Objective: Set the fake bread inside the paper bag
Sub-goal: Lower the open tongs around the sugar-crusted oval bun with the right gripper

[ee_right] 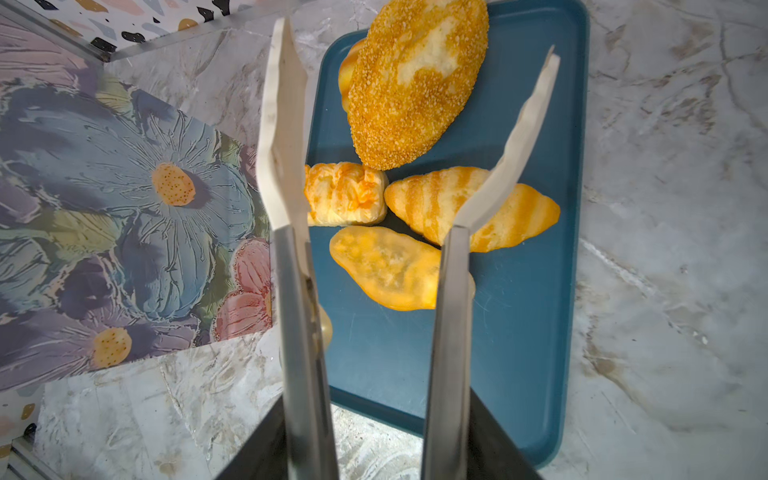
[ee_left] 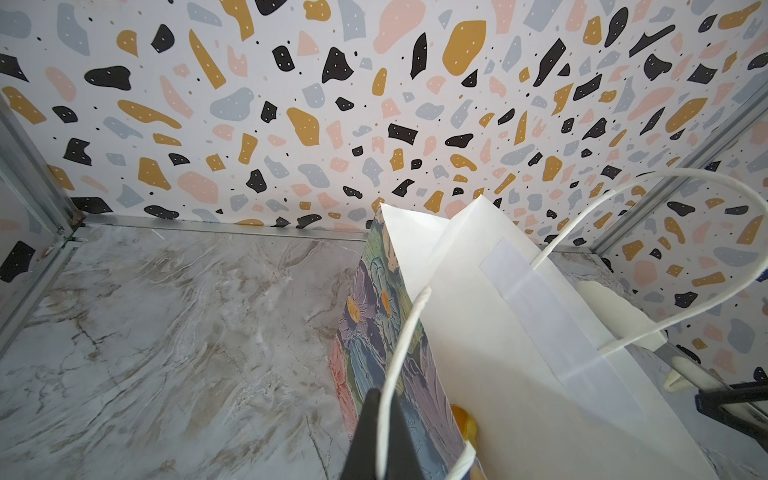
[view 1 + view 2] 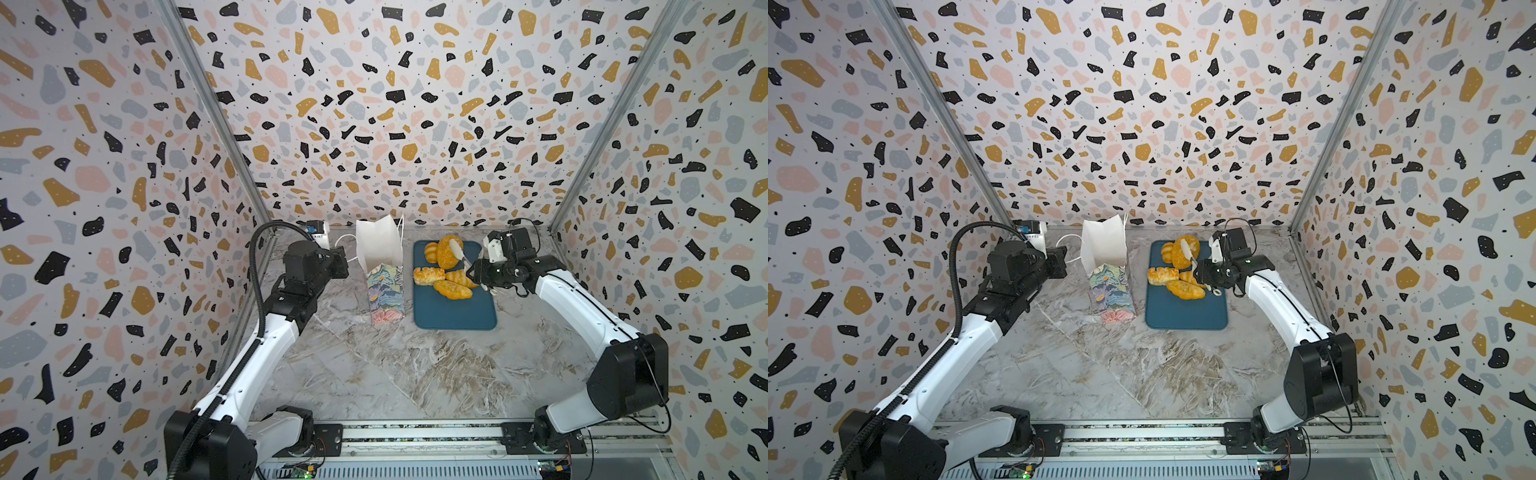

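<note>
Bread [image 1: 417,83]: five pieces on tray [image 1: 519,332] near desk's [image 3: 395,374] far edge, bag [image 3: 384,286] beside. Right wrist view shows tongs [image 1: 286,166] spread, empty, held by right end effector [image 3: 478,274]. Left end effector [image 3: 340,262] clenched, bag handle [image 2: 390,365] draped across.

The near half of the table [image 3: 395,374] is bare, so there is lots of room to pass. The blue tray [image 3: 457,316] is bare at its near end, but 5 breads [image 3: 444,257] crowd its far end. Spread tongs [image 1: 451,311] hang over them. The tall paper bag [image 3: 384,291] stands just left of the tray, with a thin gap between. Its top is open. 3 walls [image 3: 395,124] close in the back and sides.
</note>
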`<action>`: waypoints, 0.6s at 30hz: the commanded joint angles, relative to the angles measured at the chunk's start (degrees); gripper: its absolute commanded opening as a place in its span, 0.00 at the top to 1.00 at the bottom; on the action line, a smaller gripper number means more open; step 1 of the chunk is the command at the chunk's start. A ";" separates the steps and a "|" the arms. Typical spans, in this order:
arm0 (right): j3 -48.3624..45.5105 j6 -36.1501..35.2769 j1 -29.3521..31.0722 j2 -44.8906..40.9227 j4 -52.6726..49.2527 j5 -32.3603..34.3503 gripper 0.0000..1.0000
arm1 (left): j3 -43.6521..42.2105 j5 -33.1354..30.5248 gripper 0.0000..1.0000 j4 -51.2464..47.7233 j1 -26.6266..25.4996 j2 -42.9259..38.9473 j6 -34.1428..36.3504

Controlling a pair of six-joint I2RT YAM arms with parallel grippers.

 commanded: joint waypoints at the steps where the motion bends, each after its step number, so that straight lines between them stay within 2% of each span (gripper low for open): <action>1: 3.72 -0.85 -0.24 0.95 -1.88 -1.05 0.44 | 0.68 -0.16 1.00 0.32 -0.34 -0.89 0.21; 18: 9.85 -1.87 -1.81 10.54 -3.12 -2.43 0.40 | 0.68 -0.12 1.00 0.30 -0.34 -1.29 0.34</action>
